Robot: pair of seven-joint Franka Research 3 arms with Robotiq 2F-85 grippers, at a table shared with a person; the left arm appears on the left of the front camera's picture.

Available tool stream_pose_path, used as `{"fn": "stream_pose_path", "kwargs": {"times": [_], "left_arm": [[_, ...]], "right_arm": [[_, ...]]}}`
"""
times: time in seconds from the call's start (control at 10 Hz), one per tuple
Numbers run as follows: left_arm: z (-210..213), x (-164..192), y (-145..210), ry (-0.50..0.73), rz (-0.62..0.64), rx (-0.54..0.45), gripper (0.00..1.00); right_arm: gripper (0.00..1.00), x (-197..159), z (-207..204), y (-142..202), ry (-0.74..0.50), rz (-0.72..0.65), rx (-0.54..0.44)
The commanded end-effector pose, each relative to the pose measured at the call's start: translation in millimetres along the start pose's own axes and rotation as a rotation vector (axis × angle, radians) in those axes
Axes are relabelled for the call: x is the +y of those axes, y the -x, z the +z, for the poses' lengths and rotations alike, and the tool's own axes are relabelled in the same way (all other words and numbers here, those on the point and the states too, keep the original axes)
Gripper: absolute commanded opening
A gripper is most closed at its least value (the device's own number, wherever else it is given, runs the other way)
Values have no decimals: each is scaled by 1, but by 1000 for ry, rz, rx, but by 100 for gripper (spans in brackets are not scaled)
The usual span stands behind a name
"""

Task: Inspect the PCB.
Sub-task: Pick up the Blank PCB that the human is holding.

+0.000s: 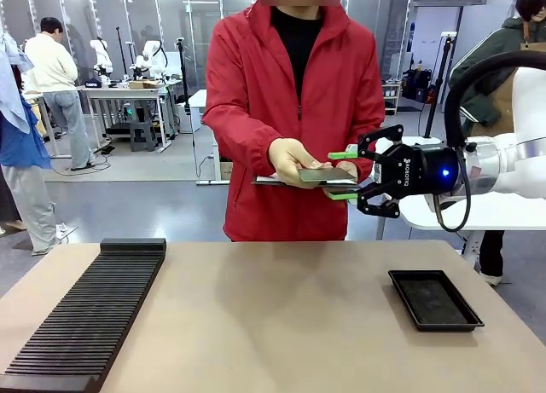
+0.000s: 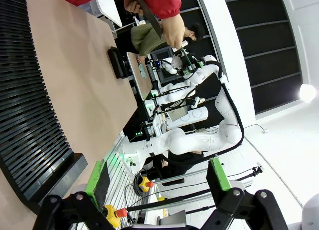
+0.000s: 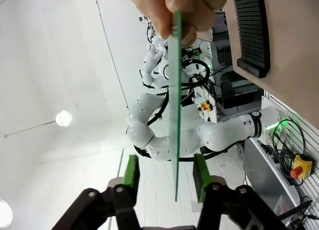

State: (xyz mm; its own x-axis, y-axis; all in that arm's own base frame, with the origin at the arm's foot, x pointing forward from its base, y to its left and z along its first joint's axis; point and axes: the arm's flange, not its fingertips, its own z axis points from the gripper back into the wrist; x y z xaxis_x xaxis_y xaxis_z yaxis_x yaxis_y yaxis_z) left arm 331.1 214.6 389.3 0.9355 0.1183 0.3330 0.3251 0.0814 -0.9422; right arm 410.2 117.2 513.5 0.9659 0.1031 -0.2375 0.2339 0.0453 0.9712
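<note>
So the person's hand [image 1: 293,160] holds the PCB [image 1: 322,175] out flat at chest height, well above the table [image 1: 281,325], with its free edge poking toward the robot. Makes sense to me: that leaves a bare strip for the right claw [image 1: 345,176] to take without pinching anyone's fingers. The claw comes in sideways, one finger over the board and one under. In the right wrist view the board sits edge-on between the pads [image 3: 131,172], nearer one of them, with a sliver of daylight on both sides. So imo it's a half-narrowed claw straddling the board, not gripping it yet, and the hand carries all the weight. The left claw [image 2: 157,187] is spread wide with nothing in it, off by the rack [image 1: 85,316], out of the way. The tray [image 1: 435,299] sits on the right side of the table, probably where boards end up
</note>
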Motion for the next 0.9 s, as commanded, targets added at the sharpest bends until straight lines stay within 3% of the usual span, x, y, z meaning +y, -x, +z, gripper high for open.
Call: {"fn": "stream_pose_path", "kwargs": {"times": [0.0,0.3,0.4,0.5,0.6,0.8], "left_arm": [[0,-3,0,-2,-1,0,100],[0,-3,0,-2,-1,0,100],[0,-3,0,-2,-1,0,100],[0,-3,0,-2,-1,0,100],[0,-3,0,-2,-1,0,100],[0,-3,0,-2,-1,0,100]], "right_arm": [[37,1,-6,-7,-18,16,3],[4,0,-7,-8,-16,8,9],[0,-1,-8,-9,-13,4,10],[5,-1,-8,-10,-14,2,13],[0,0,-7,-10,-20,3,13],[0,0,-5,-11,-28,6,17]]}}
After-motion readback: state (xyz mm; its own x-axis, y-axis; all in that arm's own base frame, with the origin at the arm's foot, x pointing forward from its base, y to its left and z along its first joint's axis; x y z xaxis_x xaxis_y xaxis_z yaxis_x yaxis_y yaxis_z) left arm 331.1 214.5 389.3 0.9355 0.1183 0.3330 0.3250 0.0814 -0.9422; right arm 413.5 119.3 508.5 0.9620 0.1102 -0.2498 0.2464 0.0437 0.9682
